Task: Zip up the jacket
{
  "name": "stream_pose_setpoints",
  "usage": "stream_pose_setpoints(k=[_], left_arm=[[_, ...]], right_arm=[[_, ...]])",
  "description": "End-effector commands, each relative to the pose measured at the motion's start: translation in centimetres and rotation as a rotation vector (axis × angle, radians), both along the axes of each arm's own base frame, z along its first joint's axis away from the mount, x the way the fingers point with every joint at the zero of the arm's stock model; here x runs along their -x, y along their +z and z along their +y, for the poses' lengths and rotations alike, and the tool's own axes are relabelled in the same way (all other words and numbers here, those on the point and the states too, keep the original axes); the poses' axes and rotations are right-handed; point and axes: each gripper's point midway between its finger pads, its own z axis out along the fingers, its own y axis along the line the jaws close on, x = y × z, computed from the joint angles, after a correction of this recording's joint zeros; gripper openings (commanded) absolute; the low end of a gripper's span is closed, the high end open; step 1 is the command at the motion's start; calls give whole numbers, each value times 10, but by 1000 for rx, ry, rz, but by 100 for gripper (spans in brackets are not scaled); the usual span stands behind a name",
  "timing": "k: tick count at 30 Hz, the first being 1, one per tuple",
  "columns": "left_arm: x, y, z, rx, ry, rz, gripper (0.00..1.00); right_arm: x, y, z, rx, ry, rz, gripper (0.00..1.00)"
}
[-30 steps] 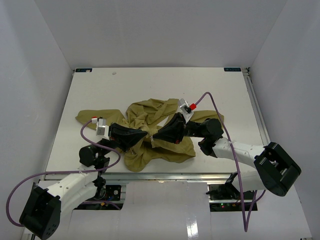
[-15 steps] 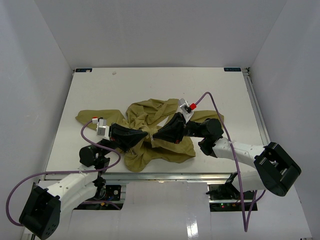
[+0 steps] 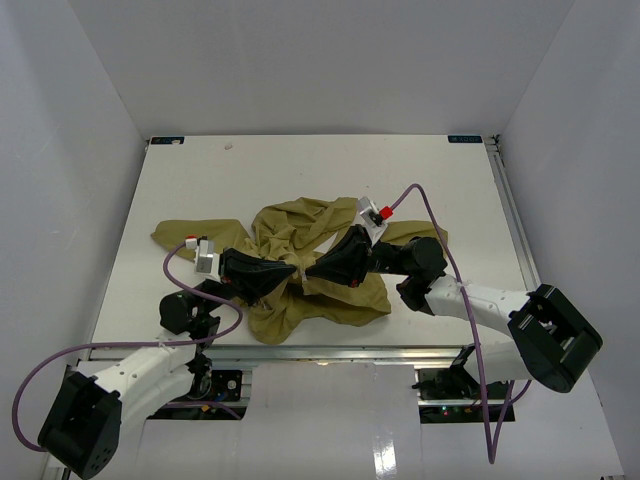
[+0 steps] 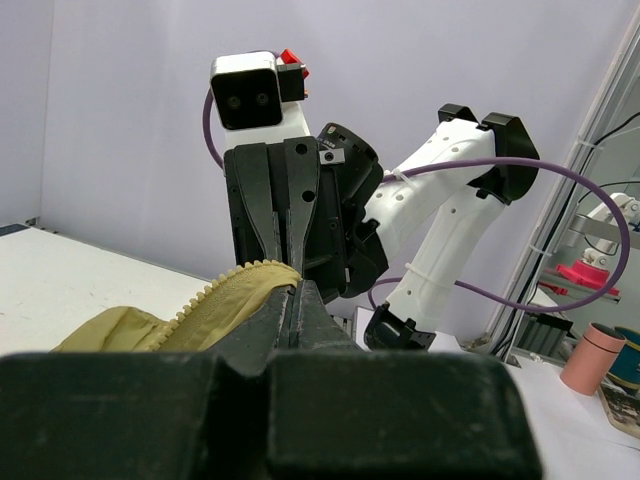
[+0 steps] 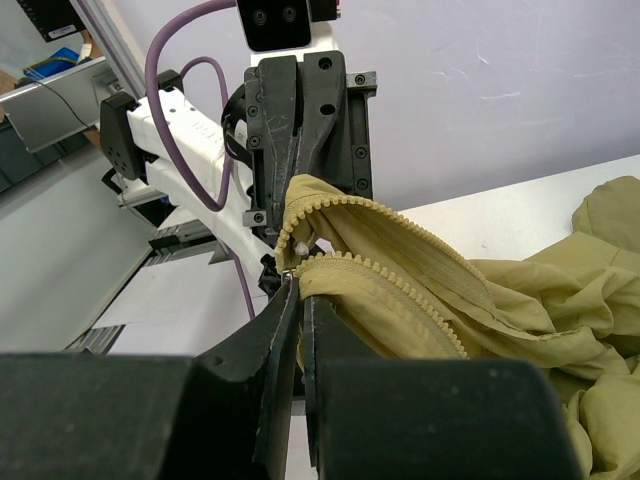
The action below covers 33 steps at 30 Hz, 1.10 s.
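The olive jacket [image 3: 300,235] lies crumpled in the middle of the table. My left gripper [image 3: 291,270] and right gripper [image 3: 310,271] meet tip to tip over its front hem. The left gripper [image 4: 296,283] is shut on one zipper edge of the jacket [image 4: 215,300], whose teeth show. The right gripper [image 5: 299,285] is shut on the other zipper edge [image 5: 390,275], right at its end. The two toothed edges lie close together in the right wrist view, with the jacket's body [image 5: 560,290] spreading to the right.
The white table [image 3: 300,170] has raised edges, and white walls enclose it on three sides. A sleeve [image 3: 185,230] stretches to the left of the pile. Purple cables [image 3: 440,230] loop from both wrists.
The left gripper has stayed still with its zipper edge. The right gripper and the jacket have hardly moved.
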Motion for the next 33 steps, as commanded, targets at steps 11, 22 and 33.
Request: stream_pose_setpoints(k=[11, 22, 33], left_arm=[[66, 76, 39, 266, 16, -470, 0], [64, 78, 38, 268, 20, -469, 0], [63, 77, 37, 264, 23, -471, 0]], right_arm=[[22, 60, -20, -238, 20, -223, 8], [22, 56, -19, -225, 20, -220, 8], [23, 57, -20, -229, 23, -221, 8]])
